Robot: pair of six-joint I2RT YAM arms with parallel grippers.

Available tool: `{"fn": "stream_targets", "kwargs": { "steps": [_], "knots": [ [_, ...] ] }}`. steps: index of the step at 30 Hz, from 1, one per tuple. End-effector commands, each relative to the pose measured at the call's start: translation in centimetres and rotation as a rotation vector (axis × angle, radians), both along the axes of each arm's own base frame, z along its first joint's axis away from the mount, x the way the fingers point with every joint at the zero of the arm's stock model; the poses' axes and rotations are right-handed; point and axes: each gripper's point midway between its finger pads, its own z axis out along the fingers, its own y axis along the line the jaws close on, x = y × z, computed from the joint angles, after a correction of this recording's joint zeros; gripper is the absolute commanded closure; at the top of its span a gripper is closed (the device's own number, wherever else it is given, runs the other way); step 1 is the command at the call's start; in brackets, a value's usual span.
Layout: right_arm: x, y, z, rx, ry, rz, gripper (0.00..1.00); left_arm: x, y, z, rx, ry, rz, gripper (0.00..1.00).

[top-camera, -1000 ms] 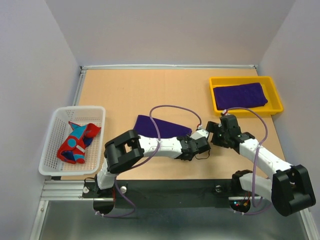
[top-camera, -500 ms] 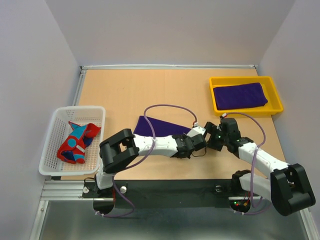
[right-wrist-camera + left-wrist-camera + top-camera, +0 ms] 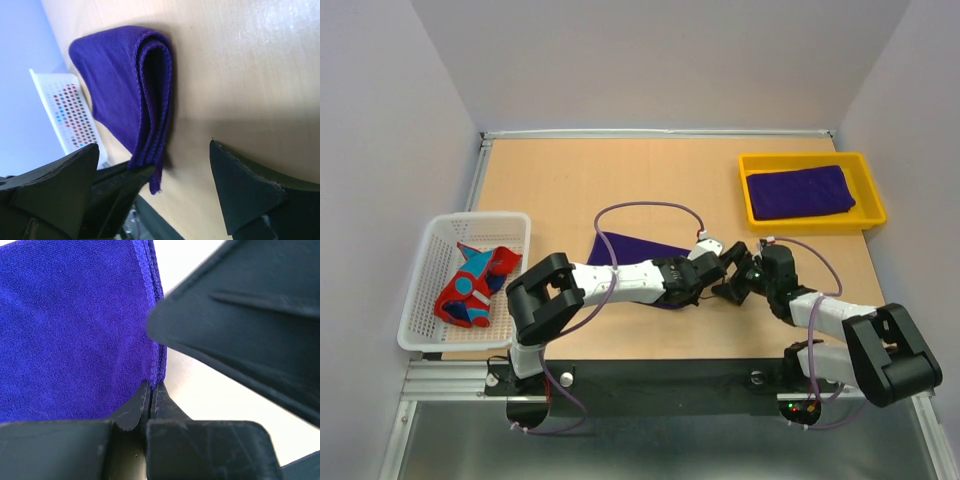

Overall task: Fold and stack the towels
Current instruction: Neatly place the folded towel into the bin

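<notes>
Left wrist view, left gripper (image 3: 150, 388) pinching purple towel (image 3: 70, 325) hem, towel cropped

Middle: a purple towel (image 3: 625, 250) lies folded on the table (image 3: 550, 180) (its right end is hidden under the arms).
Left gripper (image 3: 708, 280): low at that towel's right end.
Right gripper (image 3: 732, 288): just beside it, pointing left.
Yellow tray (image 3: 748, 205): far right, holds a second purple towel (image 3: 800, 192), folded.
White basket (image 3: 415, 300): left, red towel (image 3: 475, 283) crumpled inside.

Purple towel (image 3: 75, 325) is fuzzy matt terry cloth, the counter (image 3: 260, 60) looks like smooth, slightly shiny wood, and the tray (image 3: 746, 195) is glossy plastic.
</notes>
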Motion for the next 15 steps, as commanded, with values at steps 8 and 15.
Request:
{"fn": "stream_targets", "kwargs": {
  "steps": [8,15],
  "knots": [
    [0.7,1.3,-1.8,0.056,0.067,-0.066,0.03,0.5,-1.1,3.8,-0.122,-0.024,0.023,1.0],
    [1.0,2.8,-3.5,0.077,0.116,-0.075,0.07,0.8,-1.6,4.0,-0.147,-0.017,0.035,1.0]
  ]
}}
